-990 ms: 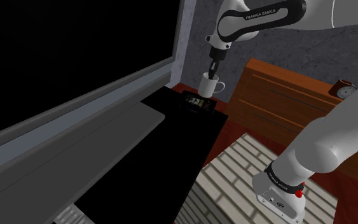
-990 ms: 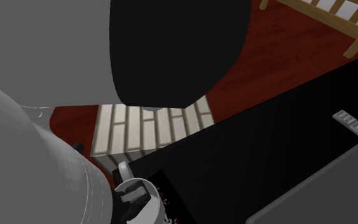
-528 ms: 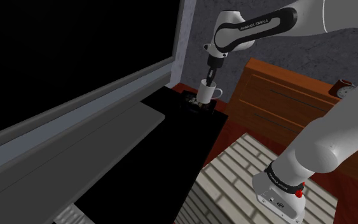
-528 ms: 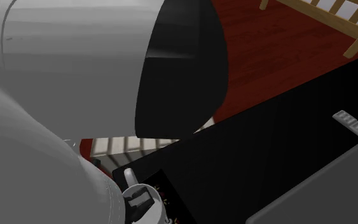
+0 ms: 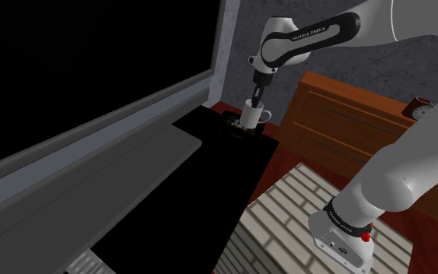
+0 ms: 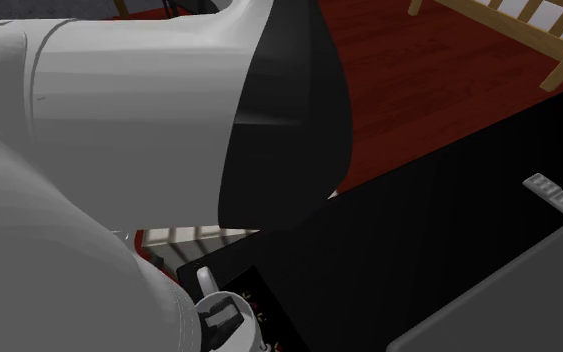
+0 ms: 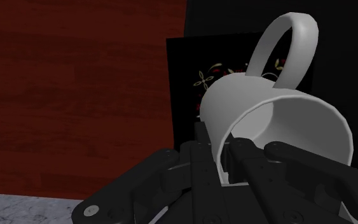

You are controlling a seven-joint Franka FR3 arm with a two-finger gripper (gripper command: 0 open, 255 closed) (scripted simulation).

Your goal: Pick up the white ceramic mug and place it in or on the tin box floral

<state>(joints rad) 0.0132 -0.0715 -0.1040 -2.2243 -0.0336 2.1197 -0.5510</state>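
The white mug [image 5: 252, 115] hangs upright just over the dark floral tin box [image 5: 239, 126] at the far end of the black surface. My gripper [image 5: 254, 101] is shut on the mug's rim, reaching down from above. In the wrist view the fingers [image 7: 199, 162] pinch the mug [image 7: 254, 102] wall, one inside and one outside, with the handle pointing away. The box lid [image 7: 199, 79] shows floral marks under the mug. In the second exterior view the mug [image 6: 231, 318] and box [image 6: 264, 310] sit at the lower edge, partly cut off by it, just right of the arm.
A black tabletop [image 5: 201, 179] runs from the box toward the camera, with a grey ledge [image 5: 92, 156] along the shoulder view's left. A wooden dresser [image 5: 349, 117] with a small clock [image 5: 421, 109] stands behind. The stand [image 5: 303, 226] is at lower right. Red-brown floor [image 7: 75, 89] lies beside the box.
The arm has lowered the mug toward the tin box and shifted slightly to the shoulder view's left. The grip on the rim has stayed the same.
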